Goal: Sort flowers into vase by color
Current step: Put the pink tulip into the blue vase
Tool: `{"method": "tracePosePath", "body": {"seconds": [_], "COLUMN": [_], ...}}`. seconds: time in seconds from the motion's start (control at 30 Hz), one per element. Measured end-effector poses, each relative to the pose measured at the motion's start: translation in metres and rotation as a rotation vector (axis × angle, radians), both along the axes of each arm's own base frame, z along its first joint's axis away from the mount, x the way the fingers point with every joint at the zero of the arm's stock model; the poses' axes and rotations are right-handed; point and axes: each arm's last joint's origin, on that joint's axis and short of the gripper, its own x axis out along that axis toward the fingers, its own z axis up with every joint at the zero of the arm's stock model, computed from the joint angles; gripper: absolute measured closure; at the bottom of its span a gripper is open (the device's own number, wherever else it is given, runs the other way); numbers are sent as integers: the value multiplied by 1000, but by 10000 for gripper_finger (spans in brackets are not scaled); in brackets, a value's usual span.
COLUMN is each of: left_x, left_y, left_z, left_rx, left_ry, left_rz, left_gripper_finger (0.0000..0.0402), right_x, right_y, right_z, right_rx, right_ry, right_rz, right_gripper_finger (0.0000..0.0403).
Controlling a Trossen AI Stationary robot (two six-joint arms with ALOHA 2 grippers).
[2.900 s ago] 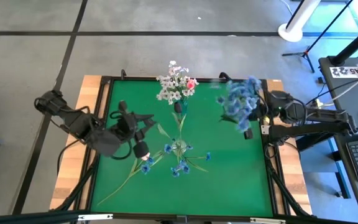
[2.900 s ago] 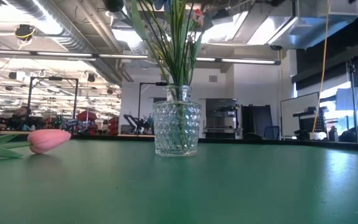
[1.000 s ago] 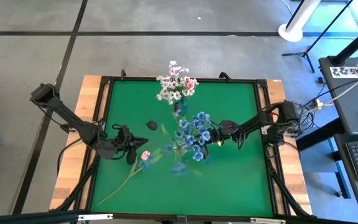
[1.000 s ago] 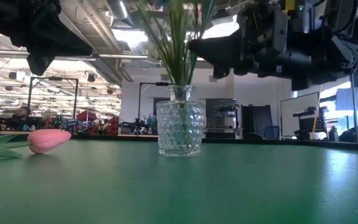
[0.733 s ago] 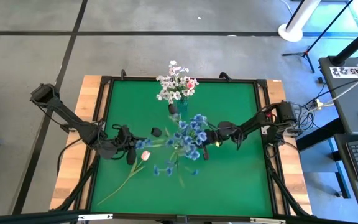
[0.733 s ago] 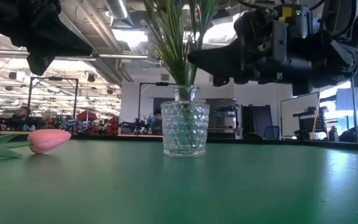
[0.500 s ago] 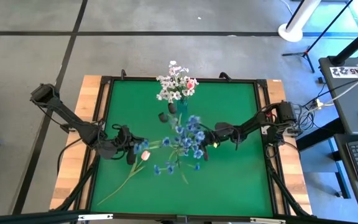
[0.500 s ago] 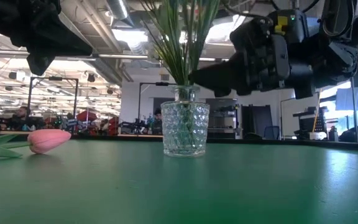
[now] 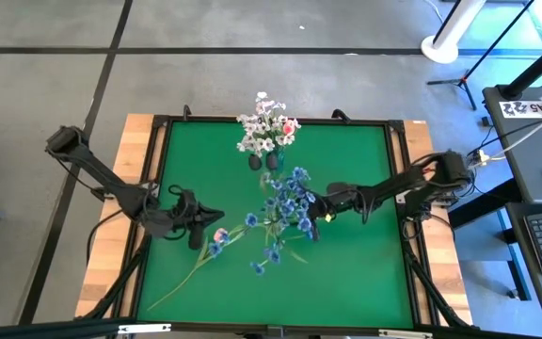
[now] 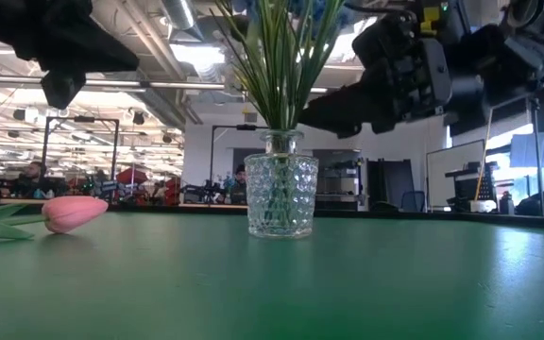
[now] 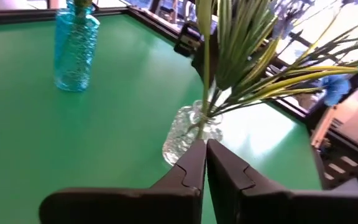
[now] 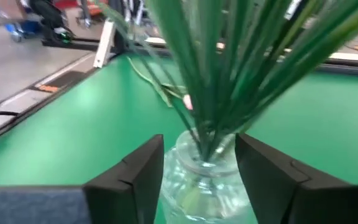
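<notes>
A clear studded glass vase (image 10: 281,198) stands mid-table on its base and holds several blue-blossomed flowers (image 9: 285,202) on green stems (image 12: 216,81). My right gripper (image 12: 201,168) is open. Its fingers stand on either side of the stems just above the vase mouth, coming from the table's right, and are apart from them. My left gripper (image 11: 205,158) is shut and hovers left of the vase, pointing at it. A pink tulip (image 10: 74,212) lies on the mat near my left gripper. Two dark buds show by the far vase.
A blue glass vase (image 11: 73,50) at the far middle holds white blossoms (image 9: 263,127) and one pink bloom (image 9: 289,127). The tulip's long stem (image 9: 172,287) runs toward the near left corner. A black frame (image 9: 158,188) borders the green mat; bare mat lies near and to the right.
The blue flowers were bunched close by my right gripper a second ago. They have since fanned out in the clear vase, which slid a little toward the table's right. My right gripper has tipped closer to level beside the stems.
</notes>
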Motion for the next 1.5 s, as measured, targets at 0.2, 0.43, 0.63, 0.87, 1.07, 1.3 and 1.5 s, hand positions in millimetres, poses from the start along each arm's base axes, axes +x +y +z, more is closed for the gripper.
{"method": "tracePosePath", "body": {"seconds": [0.2, 0.43, 0.63, 0.87, 1.07, 1.3, 1.5], "left_x": [-5, -6, -1, 2, 20, 33, 30], "left_y": [3, 2, 0, 2, -15, -38, -52], "left_z": [10, 23, 58, 64, 33, -12, -29], "left_rx": [4, 53, 117, -26, -207, -471, -630], "left_ry": [-31, -26, 82, 349, 551, 880, 1045], "left_rz": [-45, -120, -149, -137, -197, -220, -184], "left_gripper_finger": [357, 325, 314, 313, 313, 313, 313], "right_x": [-13, -33, -56, -92, -112, -115, -115], "right_y": [-3, -4, -7, -14, -17, -18, -18], "right_z": [23, 52, 80, 108, 118, 117, 118], "right_rx": [-61, -70, -129, -176, -178, -181, -179], "right_ry": [46, 48, 14, -13, -9, 7, 6], "right_rz": [-48, -46, -104, -243, -309, -319, -320], "right_gripper_finger": [178, 161, 157, 158, 158, 158, 158]}}
